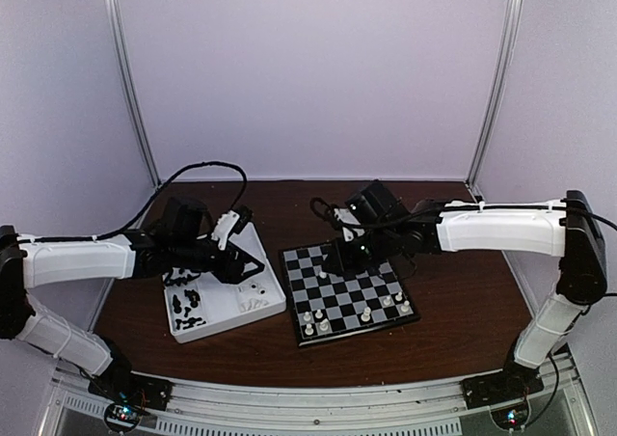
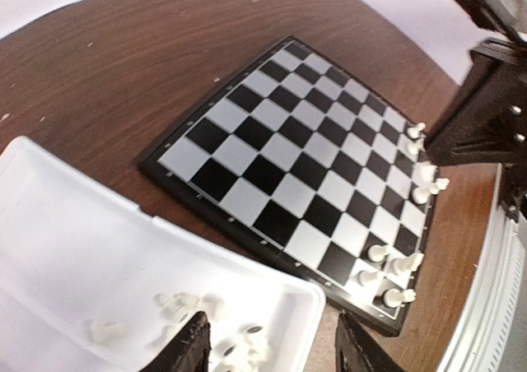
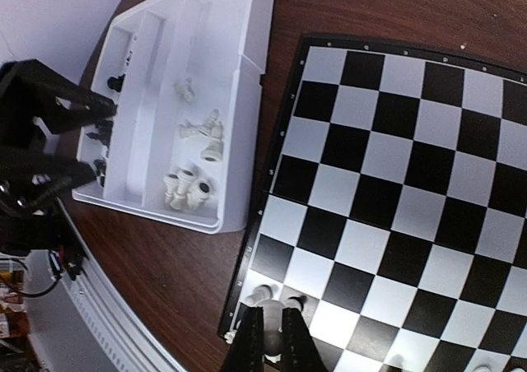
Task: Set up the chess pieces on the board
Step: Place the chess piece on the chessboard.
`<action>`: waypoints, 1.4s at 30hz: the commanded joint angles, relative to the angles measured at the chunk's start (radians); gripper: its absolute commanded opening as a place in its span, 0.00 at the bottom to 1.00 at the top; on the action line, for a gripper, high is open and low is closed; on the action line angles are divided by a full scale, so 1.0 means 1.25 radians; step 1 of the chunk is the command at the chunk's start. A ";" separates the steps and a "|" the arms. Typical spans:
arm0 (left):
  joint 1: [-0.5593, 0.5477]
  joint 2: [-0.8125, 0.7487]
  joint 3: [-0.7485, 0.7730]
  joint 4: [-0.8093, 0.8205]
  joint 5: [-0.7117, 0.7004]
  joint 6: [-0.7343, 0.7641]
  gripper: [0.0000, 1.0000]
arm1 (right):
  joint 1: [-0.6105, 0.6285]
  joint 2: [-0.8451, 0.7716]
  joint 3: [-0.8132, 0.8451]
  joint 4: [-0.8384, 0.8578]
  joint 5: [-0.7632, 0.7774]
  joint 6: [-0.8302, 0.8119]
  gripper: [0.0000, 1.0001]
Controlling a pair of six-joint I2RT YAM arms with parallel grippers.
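R gripper point(image 3: 272, 327) pinches a tiny cream-white plastic chess piece point(image 3: 269, 309); in the wrist view it sits over the near-left corner of the small black & pale-grey checked board point(image 1: 347, 296). Other cream-white pieces point(image 1: 325, 313) stand along the board's near edge, some left, some right. L gripper point(image 2: 272, 331) is spread wide, nothing btwn the fingers, above the white rectangular plastic tray point(image 2: 66, 248) just left of the board, over loose cream pieces point(image 2: 177, 302). Black pieces point(image 1: 188, 306) lie in the tray's left part. All on a dark brown wooden table point(image 1: 453, 301).

Glossy checked board point(image 3: 395, 183) lies on dark wood-grain table point(image 2: 123, 67); the tray point(image 2: 66, 248) is smooth white plastic.
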 commanded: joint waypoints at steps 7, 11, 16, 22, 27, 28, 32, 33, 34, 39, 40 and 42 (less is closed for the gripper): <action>0.010 0.011 0.072 -0.171 -0.282 -0.057 0.52 | 0.082 0.029 0.008 -0.159 0.207 -0.087 0.01; 0.010 0.017 0.075 -0.181 -0.315 -0.060 0.52 | 0.095 0.051 0.006 -0.162 0.227 -0.087 0.01; 0.010 0.020 0.076 -0.188 -0.334 -0.061 0.52 | 0.111 0.079 0.011 -0.153 0.230 -0.083 0.01; 0.010 0.026 0.080 -0.196 -0.339 -0.060 0.52 | 0.116 0.100 0.012 -0.141 0.230 -0.079 0.01; 0.010 0.028 0.080 -0.201 -0.346 -0.060 0.52 | 0.120 0.116 0.017 -0.137 0.230 -0.079 0.01; 0.010 0.028 0.080 -0.201 -0.347 -0.060 0.52 | 0.121 0.119 0.019 -0.138 0.230 -0.078 0.01; 0.010 0.031 0.082 -0.204 -0.346 -0.060 0.52 | 0.125 0.130 0.023 -0.137 0.230 -0.079 0.02; 0.010 0.031 0.082 -0.204 -0.347 -0.060 0.52 | 0.125 0.132 0.024 -0.139 0.230 -0.079 0.01; 0.010 0.032 0.081 -0.205 -0.347 -0.060 0.52 | 0.125 0.134 0.025 -0.139 0.230 -0.079 0.02; 0.010 0.034 0.083 -0.208 -0.349 -0.060 0.52 | 0.126 0.141 0.029 -0.137 0.246 -0.080 0.02; 0.010 0.035 0.083 -0.208 -0.348 -0.061 0.52 | 0.126 0.143 0.031 -0.137 0.247 -0.080 0.02; 0.010 0.036 0.083 -0.208 -0.347 -0.061 0.52 | 0.127 0.147 0.035 -0.138 0.248 -0.081 0.03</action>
